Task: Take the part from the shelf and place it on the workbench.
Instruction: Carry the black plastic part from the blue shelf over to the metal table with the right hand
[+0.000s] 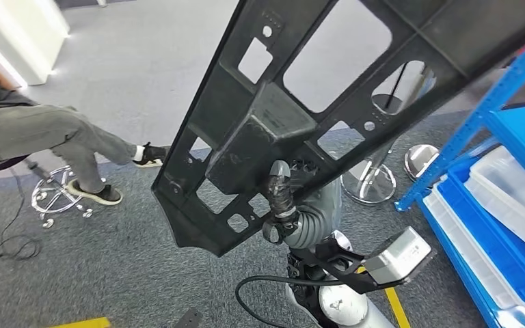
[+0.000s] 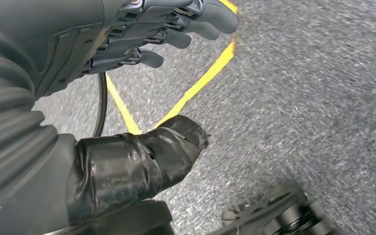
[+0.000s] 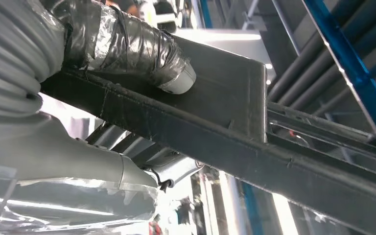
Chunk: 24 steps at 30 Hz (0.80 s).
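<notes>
- Grey carpet floor (image 1: 143,61), blue shelf (image 1: 482,116) at robot's R.
- R hand (image 1: 281,195) grips black frame part (image 1: 301,102) at side edge by raised box, held high, off shelf.
- L hand (image 2: 142,44) hangs empty, fingers apart.
- Part looks rigid, long, prob. unwieldy; held nearer one end.

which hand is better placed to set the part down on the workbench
Right, probably. The right hand already grips the black part, thumb pressed on its flat face. The left hand hangs open over the grey carpet, holding nothing.

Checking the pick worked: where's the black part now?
Head view: the black part is off the shelf, held up by the right robot hand, left of the blue shelf.
</notes>
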Available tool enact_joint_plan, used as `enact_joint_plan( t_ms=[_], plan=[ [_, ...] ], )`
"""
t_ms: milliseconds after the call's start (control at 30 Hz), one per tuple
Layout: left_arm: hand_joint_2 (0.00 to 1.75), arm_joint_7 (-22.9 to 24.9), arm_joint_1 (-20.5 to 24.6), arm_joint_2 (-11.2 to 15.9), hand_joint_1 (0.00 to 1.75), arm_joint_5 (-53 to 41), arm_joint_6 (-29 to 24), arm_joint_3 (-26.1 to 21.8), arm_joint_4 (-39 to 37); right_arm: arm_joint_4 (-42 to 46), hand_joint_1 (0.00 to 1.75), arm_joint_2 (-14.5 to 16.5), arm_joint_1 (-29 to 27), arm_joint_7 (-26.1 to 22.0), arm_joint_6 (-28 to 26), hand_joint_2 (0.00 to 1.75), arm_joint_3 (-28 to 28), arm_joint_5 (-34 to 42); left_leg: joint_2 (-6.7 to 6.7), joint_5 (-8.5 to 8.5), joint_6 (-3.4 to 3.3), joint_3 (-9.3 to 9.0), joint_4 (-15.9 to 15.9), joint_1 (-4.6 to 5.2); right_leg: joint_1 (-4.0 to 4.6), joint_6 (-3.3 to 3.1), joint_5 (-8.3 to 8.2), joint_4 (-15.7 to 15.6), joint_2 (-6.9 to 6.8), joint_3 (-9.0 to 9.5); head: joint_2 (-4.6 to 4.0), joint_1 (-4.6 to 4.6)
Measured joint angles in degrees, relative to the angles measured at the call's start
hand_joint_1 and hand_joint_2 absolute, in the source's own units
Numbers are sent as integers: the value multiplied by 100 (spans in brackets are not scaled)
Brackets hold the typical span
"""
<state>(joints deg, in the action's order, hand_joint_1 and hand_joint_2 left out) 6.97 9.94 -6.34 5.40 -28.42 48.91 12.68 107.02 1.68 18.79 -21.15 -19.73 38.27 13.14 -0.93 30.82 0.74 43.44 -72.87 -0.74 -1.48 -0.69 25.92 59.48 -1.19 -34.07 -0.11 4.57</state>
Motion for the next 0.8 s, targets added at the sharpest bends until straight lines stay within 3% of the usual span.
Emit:
enact_joint_plan(
  t_ms=[33, 67, 167, 233, 300, 333, 400, 467, 500, 533, 567, 600, 667, 733, 800],
  plan=[
    [175, 5, -5, 0, 0, -3, 15, 2, 0, -19, 175, 3, -3, 3, -9, 175, 3, 3, 15, -36, 11, 56, -72, -8, 2, 4, 15, 1, -80, 9, 0, 1],
    [175, 10, -10, 1, 0, -7, 32, 4, 0, -37, 175, 8, -4, 7, -17, 175, 7, -5, 37, -168, 14, 0, 65, -12, 3, 12, 31, 1, -154, 25, 0, 2],
    [175, 19, 0, 2, 0, -12, 84, 8, 0, -64, 175, 28, 5, 22, -50, 175, 16, -62, 303, -633, -49, -536, 1118, 28, 18, 69, 90, -4, -354, 106, 0, -3],
    [175, 14, 12, 1, 0, -24, 110, 10, 0, -66, 175, 33, 12, 34, -90, 175, 20, -90, 402, -658, -130, -674, 1389, 78, 37, 132, 118, -20, -445, 149, 0, -8],
    [175, 5, 5, 3, 0, -42, 122, 12, 0, -65, 175, 33, 13, 54, -116, 175, 22, -104, 291, -657, -208, -690, 1407, 78, 43, 207, 139, -50, -513, 192, 1, -7],
    [175, -2, 0, 2, 0, -49, 123, 12, 0, -64, 175, 33, 13, 66, -121, 175, 22, -114, 233, -664, -242, -721, 1441, 66, 38, 239, 167, -33, -470, 211, 1, -18],
    [175, -13, 15, -4, 0, -58, 126, 14, 0, -61, 175, 31, 15, 80, -137, 175, 24, -142, 116, -685, -310, -792, 1509, 33, 28, 277, 359, 282, -231, 92, 1, -51],
    [175, -18, 49, -13, 0, -61, 137, 16, 0, -61, 175, 22, -11, 105, -171, 175, 27, -161, -12, -676, -354, -805, 1509, 37, 33, 274, 671, 1007, 3, -285, 1, -87],
    [175, -16, 60, -16, 0, -60, 142, 16, 0, -62, 175, 16, -33, 121, -185, 175, 28, -162, -88, -670, -370, -805, 1499, 41, 38, 271, 761, 1334, 48, -481, 0, -97],
    [175, -11, 63, -19, 0, -56, 146, 16, 0, -64, 175, 10, -54, 134, -197, 175, 29, -162, -171, -661, -375, -806, 1485, 46, 43, 265, 747, 1496, 72, -604, 0, -101],
    [175, -7, 62, -21, 0, -53, 149, 16, 0, -65, 175, 5, -66, 141, -202, 175, 29, -162, -262, -649, -376, -808, 1466, 49, 44, 253, 611, 1429, 90, -619, 0, -101],
    [175, -3, 60, -22, 0, -50, 149, 16, 0, -66, 175, 2, -71, 143, -205, 175, 29, -163, -354, -634, -368, -810, 1440, 50, 43, 234, 386, 1145, 128, -525, 0, -101],
    [175, -1, 61, -34, 0, -48, 153, 16, 0, -64, 175, -2, -72, 144, -206, 175, 29, -166, -521, -599, -338, -790, 1380, 46, 25, 186, 34, 407, 386, -234, 0, -95],
    [175, -1, 66, -44, 0, -46, 173, 16, 0, -61, 175, -5, -73, 149, -205, 175, 30, -169, -643, -590, -275, -738, 1353, 23, 22, 164, -28, 59, 588, -83, 1, -89],
    [175, -2, 54, -40, 0, -44, 208, 17, 0, -59, 175, -6, -68, 161, -206, 175, 31, -170, -760, -608, -187, -701, 1374, -1, 29, 139, -27, 8, 523, -49, 2, -88]
  ],
)
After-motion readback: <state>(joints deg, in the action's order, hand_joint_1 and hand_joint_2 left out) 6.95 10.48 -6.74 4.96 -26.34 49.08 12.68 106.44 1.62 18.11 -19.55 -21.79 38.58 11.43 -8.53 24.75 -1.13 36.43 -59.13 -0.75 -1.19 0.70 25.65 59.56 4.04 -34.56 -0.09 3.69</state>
